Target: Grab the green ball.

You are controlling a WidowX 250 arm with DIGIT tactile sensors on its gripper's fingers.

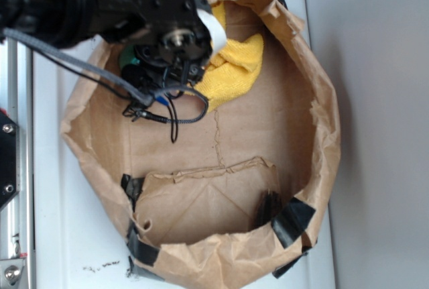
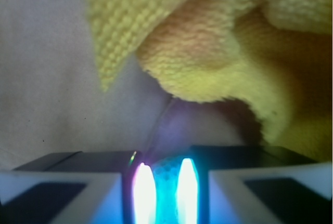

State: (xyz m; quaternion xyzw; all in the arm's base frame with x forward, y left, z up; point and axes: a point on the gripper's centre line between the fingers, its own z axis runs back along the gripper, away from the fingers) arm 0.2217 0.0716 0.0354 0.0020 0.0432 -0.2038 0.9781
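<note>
Gripper [image 2: 164, 195] tight on green ball [image 2: 165, 182], by yellow cloth [image 2: 208, 52].

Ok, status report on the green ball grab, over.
Gripper shut on green ball, low in the paper bag. Yellow cloth just ahead of it, clear of the grasp. Nothing else in the way.

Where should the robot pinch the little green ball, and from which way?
Across its round middle, from straight above. The small mint-green textured ball already sits between the gripper fingers, so squeezing its widest part holds best. The fluffy yellow terry cloth lies close beside it, so sideways approaches could snag.
</note>
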